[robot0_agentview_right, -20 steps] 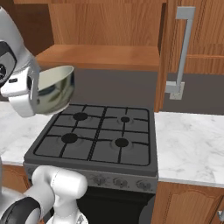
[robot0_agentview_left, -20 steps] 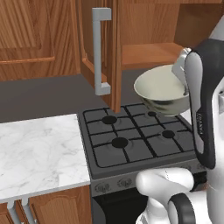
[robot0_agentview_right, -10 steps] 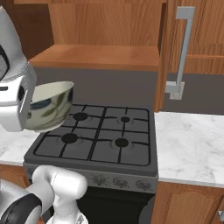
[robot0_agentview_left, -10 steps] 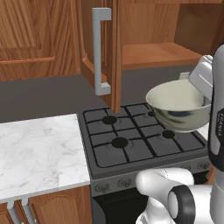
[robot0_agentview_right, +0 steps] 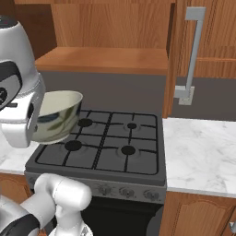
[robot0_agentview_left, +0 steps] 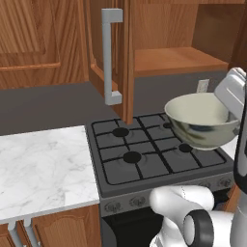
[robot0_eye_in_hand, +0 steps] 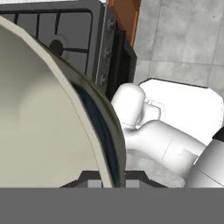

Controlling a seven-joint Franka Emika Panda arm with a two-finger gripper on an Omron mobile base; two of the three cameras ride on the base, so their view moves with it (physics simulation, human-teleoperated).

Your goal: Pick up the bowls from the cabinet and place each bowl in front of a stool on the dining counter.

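Cream bowl (robot0_agentview_left: 198, 119) carried above the stove (robot0_agentview_left: 154, 154).
I see the gripper (robot0_eye_in_hand: 109, 181) clamped on its rim, jaws narrow on the wall; bowl tilted, clear of the burners, below the open cabinet's (robot0_agentview_right: 103, 60) bare shelf.

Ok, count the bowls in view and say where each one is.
1: the cream bowl, held by the gripper above the stove. The open cabinet shelf looks bare; its far corners are hidden.
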